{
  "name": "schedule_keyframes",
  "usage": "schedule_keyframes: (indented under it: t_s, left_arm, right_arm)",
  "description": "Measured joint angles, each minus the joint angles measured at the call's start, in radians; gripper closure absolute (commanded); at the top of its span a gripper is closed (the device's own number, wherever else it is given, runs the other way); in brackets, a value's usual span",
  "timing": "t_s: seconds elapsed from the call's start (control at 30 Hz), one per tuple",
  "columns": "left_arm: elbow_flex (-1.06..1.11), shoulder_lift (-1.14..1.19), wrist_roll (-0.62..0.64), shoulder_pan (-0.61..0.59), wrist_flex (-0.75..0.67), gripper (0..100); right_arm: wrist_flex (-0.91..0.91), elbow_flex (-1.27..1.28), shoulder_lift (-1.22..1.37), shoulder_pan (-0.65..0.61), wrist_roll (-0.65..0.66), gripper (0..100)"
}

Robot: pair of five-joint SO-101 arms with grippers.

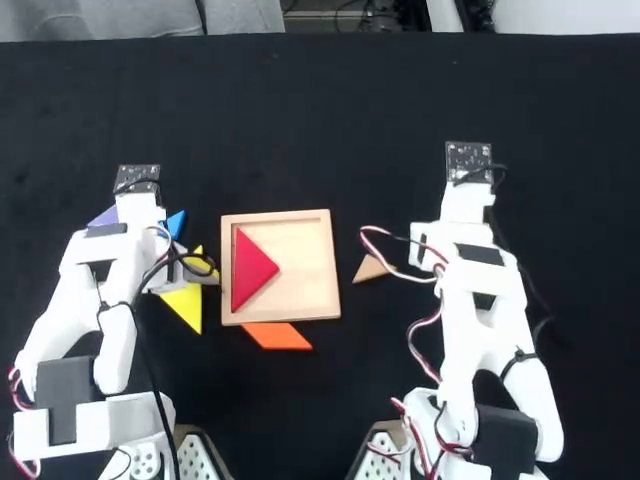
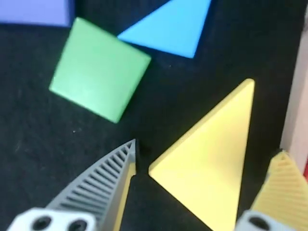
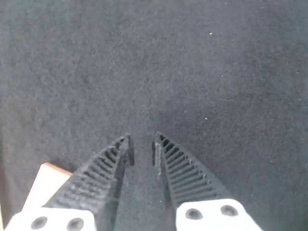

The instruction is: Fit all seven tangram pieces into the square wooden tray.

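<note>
So, the biggest thing is the black counter (image 1: 320,120). Two white arms stand on it side by side, the left arm (image 1: 100,290) and the right arm (image 1: 480,300).

Between them lies the square wooden tray (image 1: 305,260). It is pale wood with a low rim. One piece is in it, a big red triangle (image 1: 250,268). It lies flat in the left half, with its long side along the tray's left wall and its tip pointing to the middle.

A big yellow triangle (image 2: 207,159) lies flat on the counter just beside the tray's left wall. The left jaws are wide open over it, one on each side of the triangle, and black counter shows between them and the piece. They hold nothing.

An orange slanted piece (image 1: 277,336) lies just beside the tray's near edge.

A green square (image 2: 98,70) lies close to the yellow triangle. A blue triangle (image 2: 168,26) lies just beside the square, and a purple piece (image 2: 36,12) lies at the square's other corner. I cannot tell the purple one's shape.

A small tan triangle (image 1: 372,268) lies to the right of the tray, close to the right arm. The right jaws hang over bare counter with just a thin gap between them, and nothing is in them.
</note>
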Motion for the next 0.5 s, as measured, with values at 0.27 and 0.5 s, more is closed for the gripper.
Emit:
schedule_keyframes:
  t_s: [0.27,0.5]
  left_arm:
    - [-0.002,0.002,0.000,0.014,0.000,59]
    - [-0.003,0.002,0.003,0.014,0.044,59]
  right_arm:
    - [0.000,0.000,0.000,0.000,0.000,92.3]
    - [0.000,0.000,0.000,0.000,0.000,92.3]
